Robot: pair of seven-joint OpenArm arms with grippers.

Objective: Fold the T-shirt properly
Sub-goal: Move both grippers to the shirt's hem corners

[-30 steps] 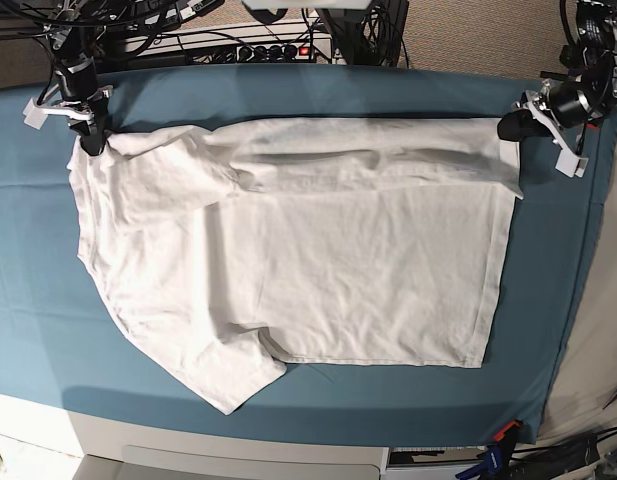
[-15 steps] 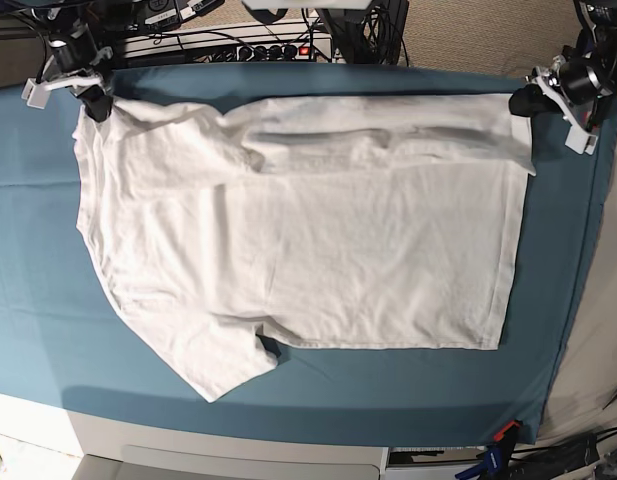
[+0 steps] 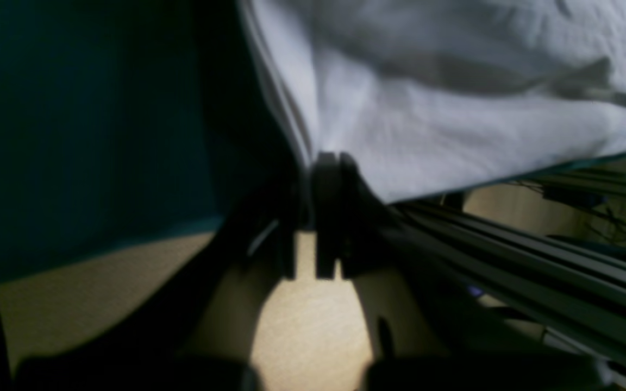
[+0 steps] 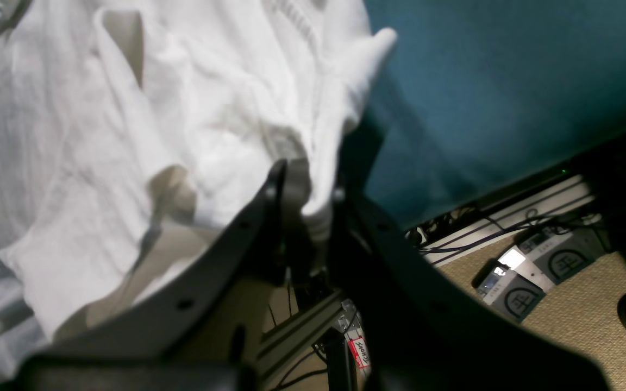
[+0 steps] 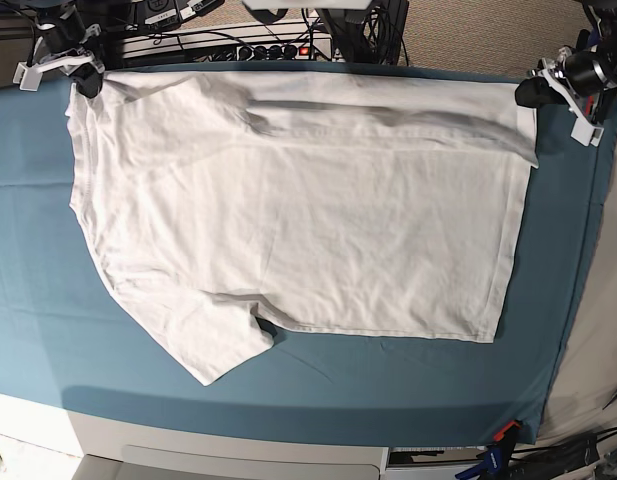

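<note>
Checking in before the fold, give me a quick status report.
Left gripper and right gripper both shut on the T-shirt at its far corners. Shirt spread over the teal cloth. Nothing in the way.

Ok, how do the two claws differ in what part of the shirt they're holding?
The left claw pinches a flat hemmed corner of the plain white cotton T-shirt, at the base view's right. The right claw grips bunched, crumpled fabric on the sleeve side. Both are shut on the shirt's far edge.

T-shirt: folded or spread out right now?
Mostly spread. The T-shirt lies open on the teal cloth, one sleeve out; only its far edge is doubled over.
</note>
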